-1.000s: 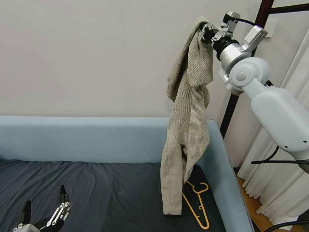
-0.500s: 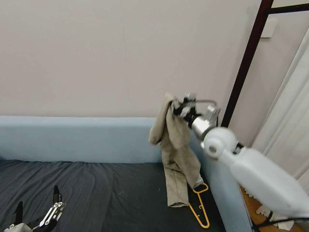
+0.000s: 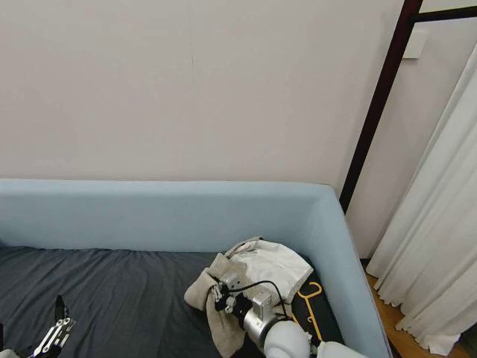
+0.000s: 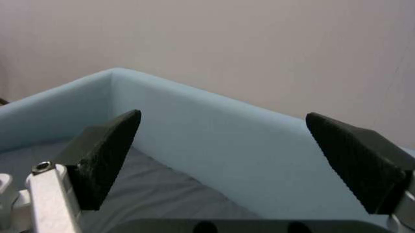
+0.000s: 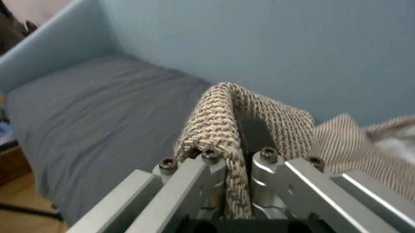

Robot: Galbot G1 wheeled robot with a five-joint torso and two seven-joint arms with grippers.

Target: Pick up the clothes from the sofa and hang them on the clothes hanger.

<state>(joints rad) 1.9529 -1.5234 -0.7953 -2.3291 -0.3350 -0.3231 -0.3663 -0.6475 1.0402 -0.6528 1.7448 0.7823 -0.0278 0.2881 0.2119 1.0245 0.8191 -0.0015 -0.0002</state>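
R claw [image 3: 221, 292] sits low over the sofa seat [image 3: 134, 298], clenched on a fold of the knit sweater [image 3: 262, 262]. In the wrist view the fold stands up btw its fingers [image 5: 194, 177]. The rest of the sweater lies heaped on the seat just behind the claw, toward the sofa corner. A yellow hanger [image 3: 310, 321] lies flat beside the heap. L claw [image 3: 51, 339] is well off to the other side, low, released w/ pads [image 4: 104, 155] wide apart.
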